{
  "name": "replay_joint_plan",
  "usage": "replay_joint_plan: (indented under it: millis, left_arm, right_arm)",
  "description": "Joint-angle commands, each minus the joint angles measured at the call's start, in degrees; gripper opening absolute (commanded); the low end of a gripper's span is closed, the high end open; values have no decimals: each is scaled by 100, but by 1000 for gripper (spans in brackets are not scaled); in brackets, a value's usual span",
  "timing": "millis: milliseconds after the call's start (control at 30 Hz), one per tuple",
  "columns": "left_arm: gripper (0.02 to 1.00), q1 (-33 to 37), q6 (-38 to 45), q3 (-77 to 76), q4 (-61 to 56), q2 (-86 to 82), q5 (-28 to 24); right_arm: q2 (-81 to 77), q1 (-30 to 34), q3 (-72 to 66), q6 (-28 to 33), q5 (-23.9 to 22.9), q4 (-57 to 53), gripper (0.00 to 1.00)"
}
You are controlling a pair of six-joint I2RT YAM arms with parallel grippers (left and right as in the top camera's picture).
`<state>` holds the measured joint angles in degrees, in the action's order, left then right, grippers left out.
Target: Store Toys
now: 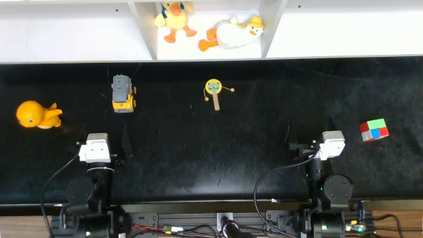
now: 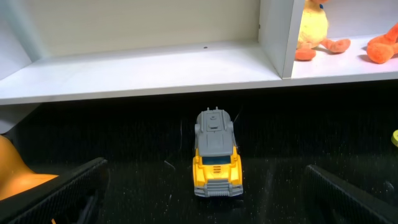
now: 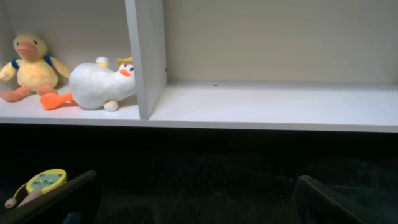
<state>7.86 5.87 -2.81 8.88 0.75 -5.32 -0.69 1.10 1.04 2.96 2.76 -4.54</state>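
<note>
1. Left claw (image 1: pixel 103 136) is gaping wide, facing a yellow-and-grey plastic toy truck (image 1: pixel 123 93) on the black tabletop (image 1: pixel 198 155).
2. Right claw (image 1: pixel 310 135) is gaping wide too, well apart from a green drum rattle (image 1: pixel 213 88) and a multicoloured cube (image 1: pixel 374 129).
3. Yellow plush duck (image 1: pixel 174 18) and white plush goose (image 1: pixel 234 33) are lying in the white shelf (image 1: pixel 66 30).

The truck (image 1: pixel 123 92) sits left of the rattle (image 1: pixel 213 88).

You have two plush toys, yellow duck (image 1: pixel 174 16) and white duck (image 1: pixel 232 33), plus one each: truck (image 1: pixel 122 93), rattle (image 1: pixel 213 89), cube (image 1: pixel 374 129), orange toy (image 1: pixel 36 115).
</note>
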Motion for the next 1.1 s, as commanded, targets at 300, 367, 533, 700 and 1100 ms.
replay_joint_plan:
  millis: [300,367,533,700,1100]
  left_arm:
    - [998,-20,-125,39,4,-61,160]
    - [998,-22,-155,11,42,15,118]
    - [996,-20,-168,-612,557,901,-573]
    - [996,13,-166,-1961,2026,2111,-553]
    - [996,1547,2157,-4857,4822,4612,-1056]
  right_arm:
    - [42,15,-76,-42,20,28,993]
    - [42,15,-76,-42,20,28,993]
    - [42,15,-76,-42,20,28,996]
    - [42,15,-76,-42,20,28,996]
    - [42,15,-76,-42,20,28,996]
